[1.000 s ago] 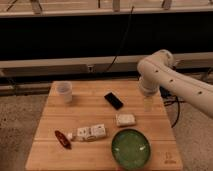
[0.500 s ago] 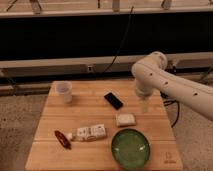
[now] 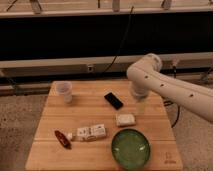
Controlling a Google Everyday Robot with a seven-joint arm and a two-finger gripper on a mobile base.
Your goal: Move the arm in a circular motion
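The large white glossy arm with small dark dots comes in from the right edge and bends at a bulbous joint above the wooden table. Its slim pale tip, the gripper, hangs down over the table's right part, just right of the black phone and above the white block. It holds nothing that I can see.
A clear plastic cup stands at the far left. A green bowl sits at the front right. A white box and a red-brown packet lie at the front left. A dark wall and rails run behind.
The arm has swung to the left over the table; its elbow joint and tip now sit closer to the phone than one second ago.
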